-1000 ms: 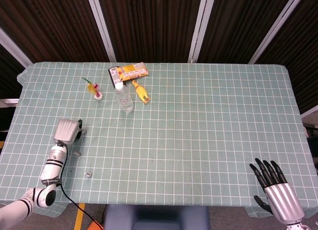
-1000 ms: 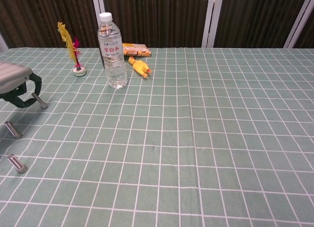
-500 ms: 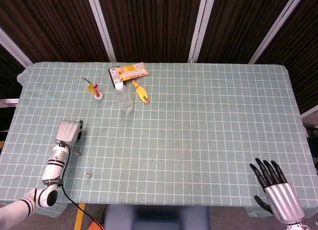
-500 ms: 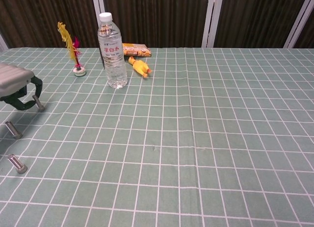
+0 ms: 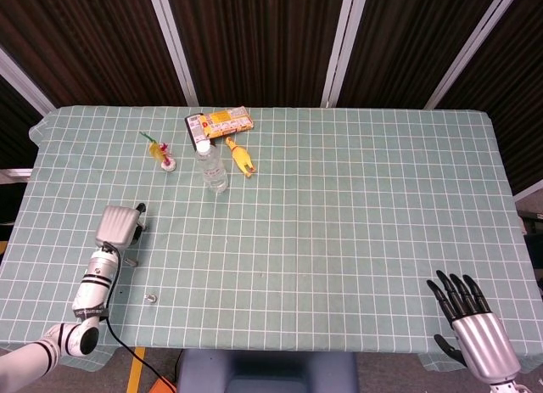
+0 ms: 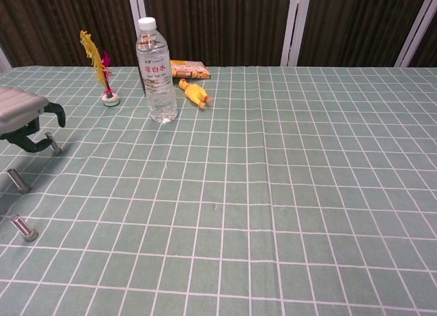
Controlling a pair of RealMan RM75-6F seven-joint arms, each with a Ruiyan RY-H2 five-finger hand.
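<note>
My left hand [image 5: 119, 224] hovers low over the near-left part of the green checked table [image 5: 356, 206]; in the chest view the left hand [image 6: 22, 115] shows at the left edge, its dark fingers [image 6: 56, 112] curved downward and apart, holding nothing. A small metal bolt [image 6: 52, 144] stands upright just by those fingers, and two more bolts [image 6: 18, 181] [image 6: 24, 228] stand nearer the front edge. My right hand [image 5: 472, 323] hovers over the table's near-right corner with fingers straight and spread, empty.
At the back left stand a clear water bottle [image 6: 156, 69], a yellow rubber chicken [image 6: 194, 93], a flat yellow box [image 6: 190, 69] and a feathered shuttlecock [image 6: 104, 77]. A dark slatted wall with white bars rises behind the table.
My left hand has drifted slightly forward and right, and one finger has lifted away from the bolt by it. The right hand has stayed still.
</note>
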